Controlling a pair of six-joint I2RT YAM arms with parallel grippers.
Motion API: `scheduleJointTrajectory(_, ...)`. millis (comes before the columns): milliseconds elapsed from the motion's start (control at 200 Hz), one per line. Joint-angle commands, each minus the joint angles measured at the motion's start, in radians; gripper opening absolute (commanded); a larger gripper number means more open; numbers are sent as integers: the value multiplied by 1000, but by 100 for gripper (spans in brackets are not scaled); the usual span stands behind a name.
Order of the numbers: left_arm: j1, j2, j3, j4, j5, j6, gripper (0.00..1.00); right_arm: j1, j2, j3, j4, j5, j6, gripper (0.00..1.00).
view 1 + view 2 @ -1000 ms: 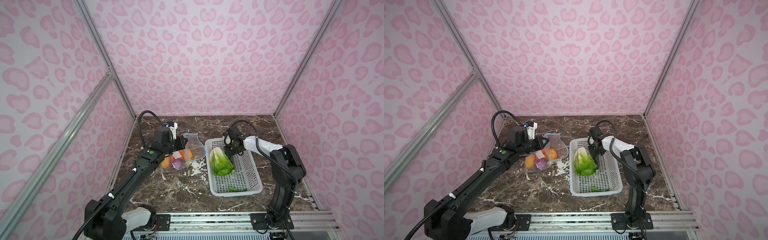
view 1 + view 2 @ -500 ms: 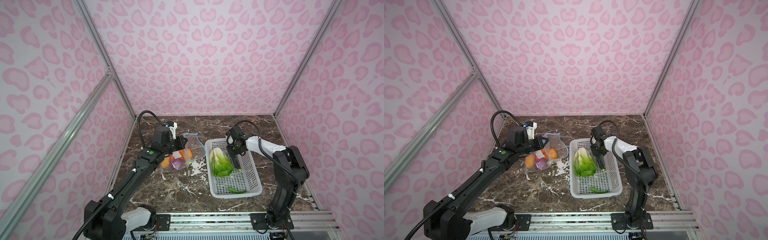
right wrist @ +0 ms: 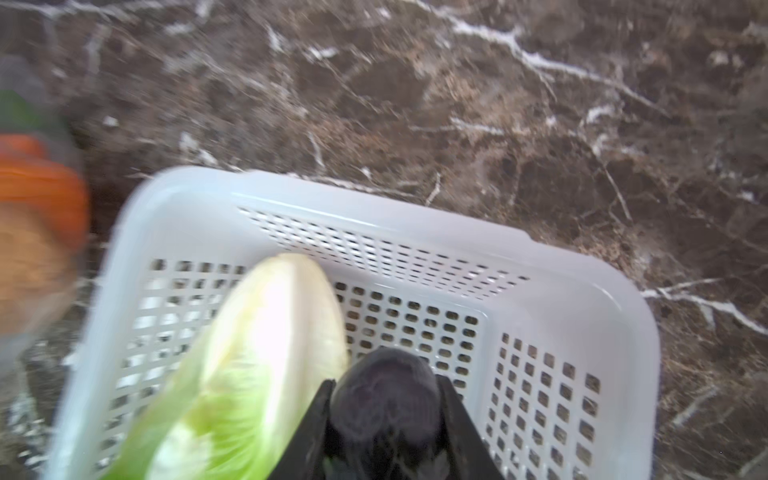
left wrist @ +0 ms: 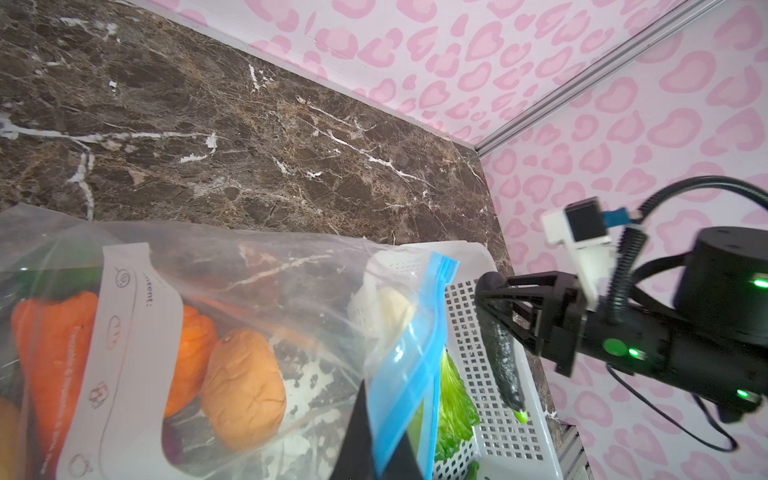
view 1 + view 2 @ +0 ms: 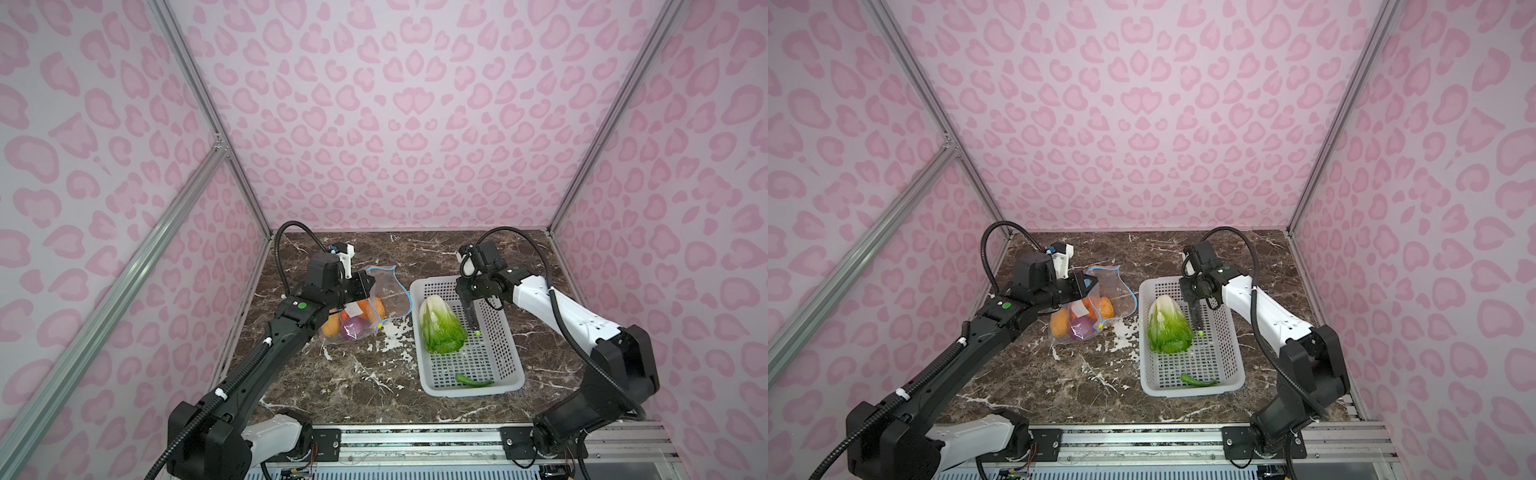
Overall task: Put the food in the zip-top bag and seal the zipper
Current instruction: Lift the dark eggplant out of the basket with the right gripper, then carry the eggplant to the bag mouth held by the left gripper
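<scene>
The enclosure walls [image 5: 374,124] are pale pink with darker pink heart-like blotches. The stone tabletop [image 5: 365,382] is dark brown, veined white. The rectangular perforated plastic basket [image 5: 434,282] is white. In both top views its leafy toy cabbage [image 5: 440,328] fades from cream at twelve o'clock to bright green at six. The slim toy cucumber [image 5: 470,318] is blackish green with a lime tip. A curved piece [image 5: 473,381] at the basket's six o'clock end is green. The clear floppy plastic zip-top bag [image 5: 388,291] carries a white label patch [image 4: 124,332] and a light-blue zipper strip [image 4: 411,365]. Through it show an orange carrot [image 4: 50,332], a yellow-brown potato [image 4: 243,390] and a purple onion [image 5: 352,328].
</scene>
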Motion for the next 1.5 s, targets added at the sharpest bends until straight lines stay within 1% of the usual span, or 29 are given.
scheduleJointTrajectory(0,-1,3,-1,22,4,-9,2,62,-45,29,70,-45,76,23)
scheduleJointTrajectory(60,0,3,-1,22,7,-10,2,111,-61,44,125,-40,116,23)
scheduleJointTrajectory(140,0,3,2,20,12,-10,2,185,-73,55,204,13,193,23)
scheduleJointTrajectory(305,0,3,9,10,13,-7,2,302,-69,30,404,46,315,22)
scheduleJointTrajectory(420,-1,5,11,8,18,-8,2,364,-53,-13,532,92,347,21)
scheduleJointTrajectory(535,-2,5,11,8,21,-8,2,397,-45,-60,656,141,372,20)
scheduleJointTrajectory(605,-1,5,11,8,24,-10,2,411,-41,-76,719,183,366,19)
scheduleJointTrajectory(700,-1,8,12,8,28,-11,2,428,-38,-79,786,252,323,19)
scheduleJointTrajectory(825,-1,10,13,8,32,-15,2,454,-23,-115,913,396,249,18)
scheduleJointTrajectory(950,-2,12,14,8,40,-19,2,465,12,-171,1082,475,241,17)
scheduleJointTrajectory(1030,-1,10,15,8,42,-21,2,481,44,-185,1154,522,224,16)
scheduleJointTrajectory(1170,-1,5,15,5,39,-20,2,524,96,-195,1256,548,148,17)
scheduleJointTrajectory(1320,-1,5,17,3,34,-19,2,558,101,-223,1265,547,137,16)
scheduleJointTrajectory(1495,-1,8,16,3,35,-20,2,569,85,-247,1268,589,118,17)
